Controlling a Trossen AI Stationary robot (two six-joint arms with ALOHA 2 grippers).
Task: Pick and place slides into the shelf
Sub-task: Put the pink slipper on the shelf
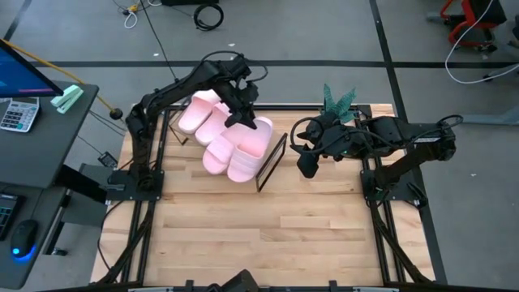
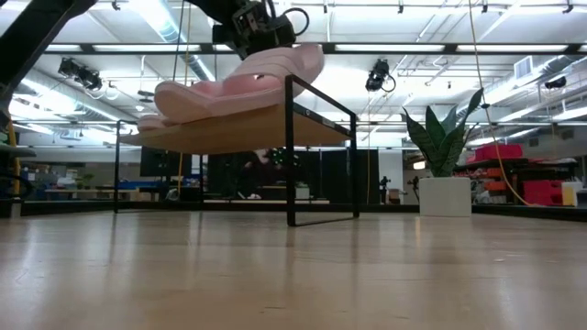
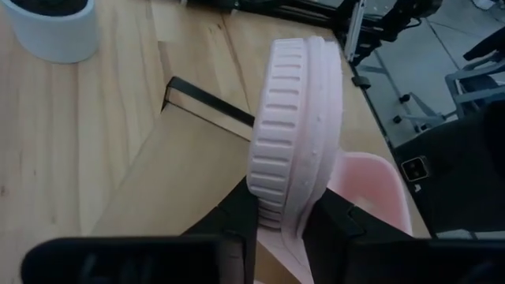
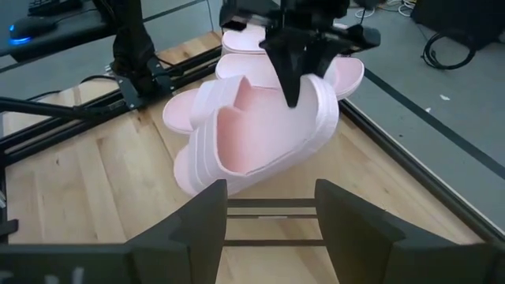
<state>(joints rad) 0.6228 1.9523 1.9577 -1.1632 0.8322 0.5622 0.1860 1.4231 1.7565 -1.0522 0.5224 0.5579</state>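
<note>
Several pale pink slides (image 1: 212,134) lie on the shelf (image 1: 272,162), a low rack with a wooden plank top (image 3: 173,166) and black wire end frames, standing at the table's far left. My left gripper (image 1: 242,120) is above the shelf's right end, shut on one slide (image 4: 260,134) that is right way up with its heel raised. That slide shows topmost in the low view (image 2: 275,69). My right gripper (image 4: 268,221) hangs open and empty to the right of the shelf (image 1: 306,166), facing it. My left gripper pinches the slide's sole rim (image 3: 278,197) between its two fingers, one finger (image 3: 237,217) on each flat face of the sole. The fingers come from above, slanting down (image 4: 293,79). The slide is sole down, tilted, over another slide (image 4: 189,170); whether they touch, I cannot tell.
A green plant in a white pot (image 1: 340,101) stands at the table's far edge, right of the shelf (image 2: 445,156). The near half of the slatted tabletop (image 1: 259,235) is bare wood. A desk with a keyboard (image 1: 16,113) stands left of the table.
</note>
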